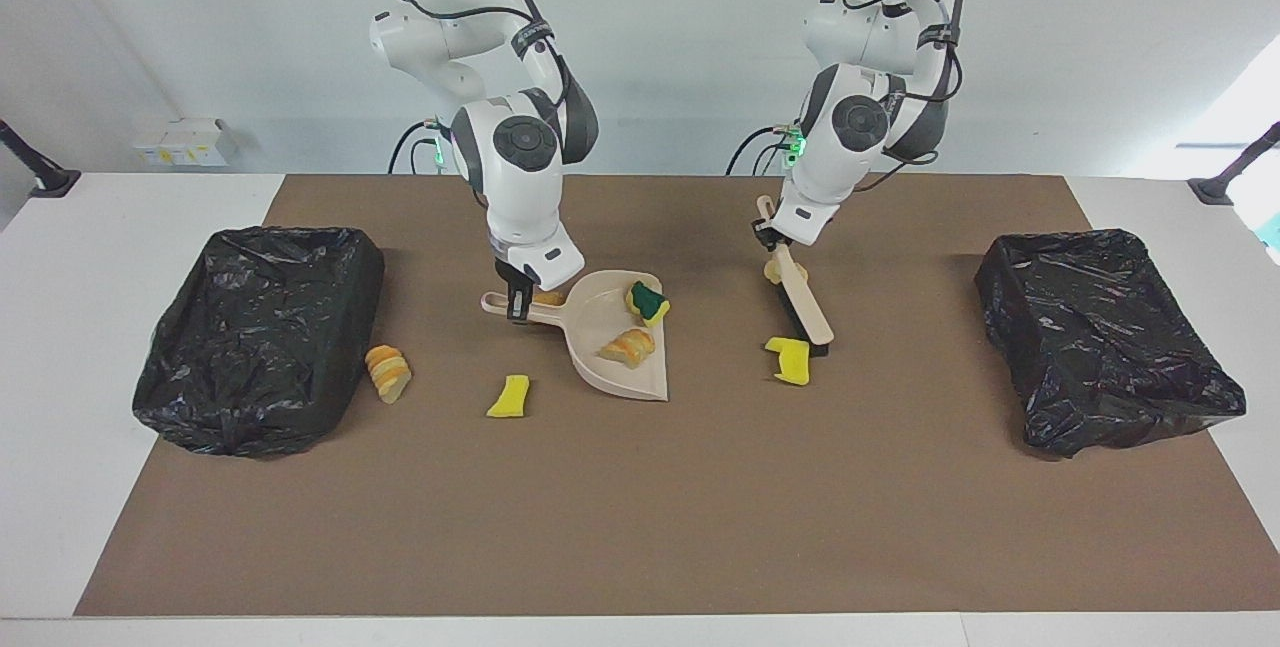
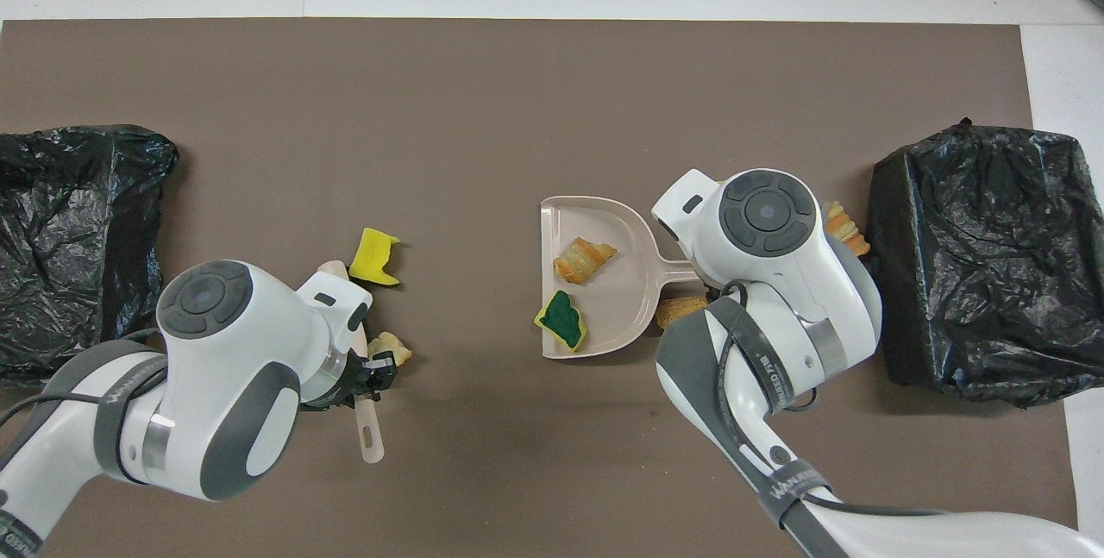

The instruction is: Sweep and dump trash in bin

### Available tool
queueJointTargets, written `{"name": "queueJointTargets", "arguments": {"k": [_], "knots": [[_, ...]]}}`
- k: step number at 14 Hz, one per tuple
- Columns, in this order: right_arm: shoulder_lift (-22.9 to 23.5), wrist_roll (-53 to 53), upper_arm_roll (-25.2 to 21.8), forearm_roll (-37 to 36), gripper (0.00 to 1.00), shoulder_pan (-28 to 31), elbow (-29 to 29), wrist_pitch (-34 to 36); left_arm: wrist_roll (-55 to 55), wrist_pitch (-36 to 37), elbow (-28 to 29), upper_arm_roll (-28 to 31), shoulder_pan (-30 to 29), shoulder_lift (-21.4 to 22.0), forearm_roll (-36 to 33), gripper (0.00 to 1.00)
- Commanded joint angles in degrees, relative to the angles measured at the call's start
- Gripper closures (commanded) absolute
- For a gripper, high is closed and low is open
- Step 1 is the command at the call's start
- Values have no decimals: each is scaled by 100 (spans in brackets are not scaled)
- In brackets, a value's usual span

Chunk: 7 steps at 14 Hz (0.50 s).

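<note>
My right gripper (image 1: pixel 517 307) is shut on the handle of the beige dustpan (image 1: pixel 612 367), which has its handle up off the mat. In the pan are a yellow-and-green sponge piece (image 1: pixel 648 302) and a bread-like lump (image 1: pixel 630 347). Another tan lump (image 1: pixel 548 298) lies beside the handle. My left gripper (image 1: pixel 768 235) is shut on the brush (image 1: pixel 808 312), whose black bristles touch the mat next to a yellow foam wedge (image 1: pixel 789 361). A tan lump (image 1: pixel 773 272) lies by the brush handle. Loose on the mat are a yellow wedge (image 1: pixel 509 397) and a bread lump (image 1: pixel 388 373).
Two bins lined with black bags stand on the brown mat, one at the right arm's end (image 1: pixel 260 337) and one at the left arm's end (image 1: pixel 1105 342). The loose bread lump lies right beside the right arm's bin.
</note>
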State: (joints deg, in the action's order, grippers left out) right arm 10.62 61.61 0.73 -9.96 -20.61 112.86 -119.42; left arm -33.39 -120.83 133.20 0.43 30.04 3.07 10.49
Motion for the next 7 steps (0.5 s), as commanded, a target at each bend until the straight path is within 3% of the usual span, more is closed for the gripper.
{"name": "queueJointTargets", "arguments": {"k": [1,4,7], "knots": [[-69,96,41,-85,100,13,175,-204,86,-133,-521,45,493,-332,102,100],[-60,96,41,-85,100,13,175,-231,96,-660,-812,10,1028,-544,365,100],[-69,88,41,-85,100,5,175,-231,122,-723,-883,1,1504,-606,366,100]]}}
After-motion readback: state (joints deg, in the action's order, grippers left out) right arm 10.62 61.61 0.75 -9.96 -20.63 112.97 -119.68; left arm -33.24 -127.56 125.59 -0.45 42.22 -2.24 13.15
